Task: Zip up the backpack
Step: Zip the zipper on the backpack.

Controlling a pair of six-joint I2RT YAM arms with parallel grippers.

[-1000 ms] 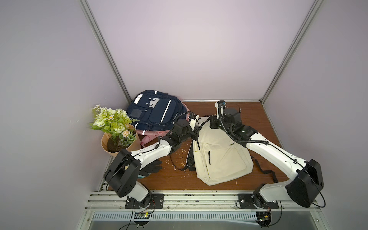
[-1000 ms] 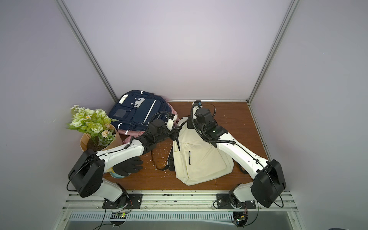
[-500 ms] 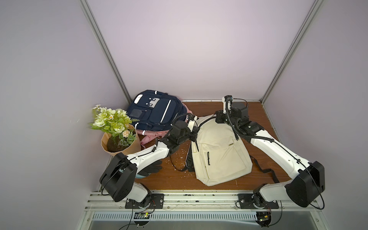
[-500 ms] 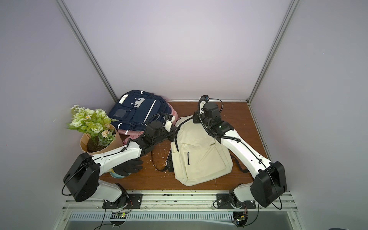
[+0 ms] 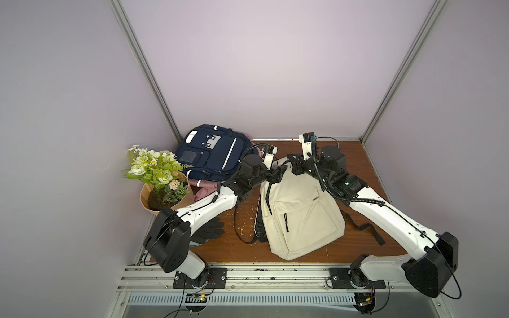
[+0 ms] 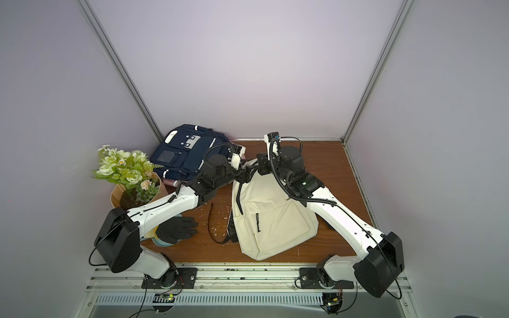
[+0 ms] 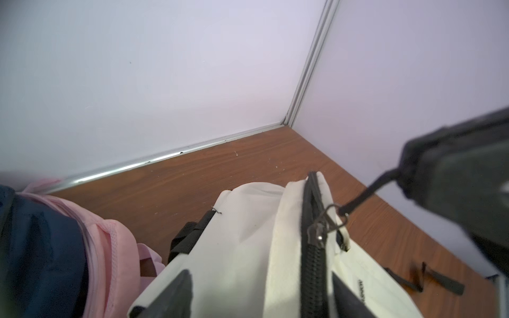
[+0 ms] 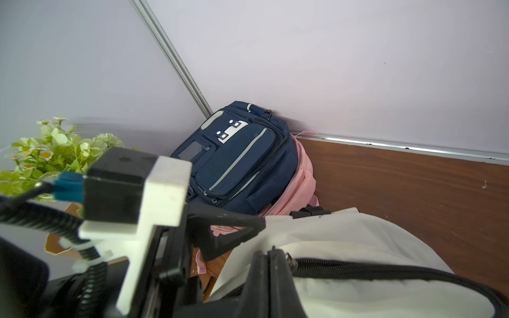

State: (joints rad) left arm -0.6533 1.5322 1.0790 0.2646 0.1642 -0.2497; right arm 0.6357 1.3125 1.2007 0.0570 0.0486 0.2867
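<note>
The cream backpack (image 5: 300, 214) (image 6: 272, 217) lies flat on the wooden table in both top views, its top toward the back wall. My left gripper (image 5: 276, 176) (image 7: 259, 300) is open, its fingers (image 7: 170, 297) standing either side of the backpack's top without pinching it. My right gripper (image 5: 293, 165) (image 8: 271, 264) is shut on the black zipper pull (image 7: 363, 195). The pull's cord runs taut to the metal slider (image 7: 319, 231). The black zipper (image 8: 358, 268) is closed along the stretch that shows in the right wrist view.
A navy backpack (image 5: 212, 157) rests on a pink one (image 5: 205, 190) in the back left corner. A potted flower bunch (image 5: 159, 179) stands at the left wall, and a black glove (image 5: 209, 231) lies under my left arm. Walls (image 5: 275, 82) enclose three sides.
My left gripper has opened and let go of the backpack's top. My right gripper stayed shut on the pull and shifted slightly near the top, and the backpack shifted with it.
</note>
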